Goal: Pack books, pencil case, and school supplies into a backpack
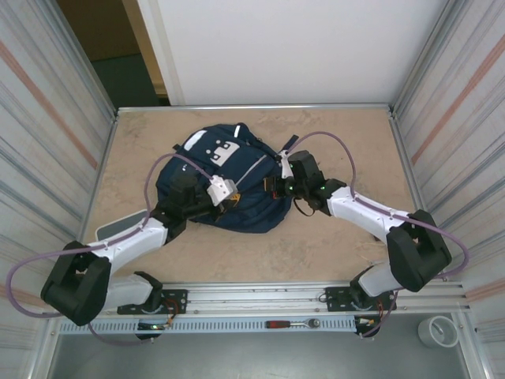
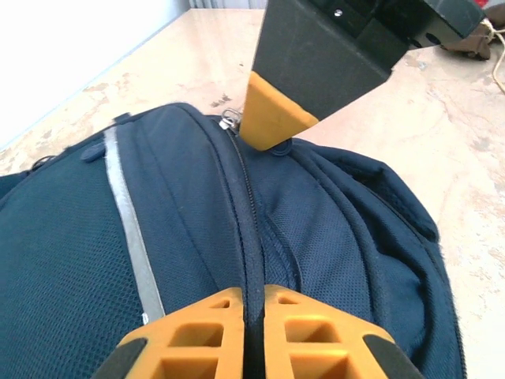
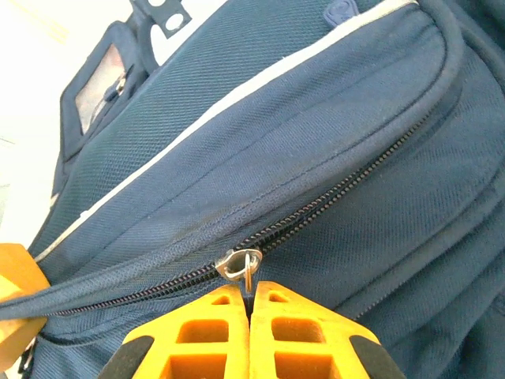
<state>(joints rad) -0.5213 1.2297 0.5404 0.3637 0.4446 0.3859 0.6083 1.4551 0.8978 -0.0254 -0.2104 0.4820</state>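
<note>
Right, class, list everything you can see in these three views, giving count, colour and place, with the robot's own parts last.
backpack: one, navy blue with white patches and a thin white stripe, middle of the table
zip pull: one, silver, on the backpack's zip
table: one, beige marbled, under the backpack
ratchet tool: one, red handle with metal head, on the near rail between the arm bases
tape roll: one, pale grey, near right corner
left arm: one, white and black, reaching from the near left
right arm: one, white and black, reaching from the near right
left gripper: one, orange fingers, shut on the backpack's zip seam
right gripper: one, orange fingers, shut on the zip pull
</note>
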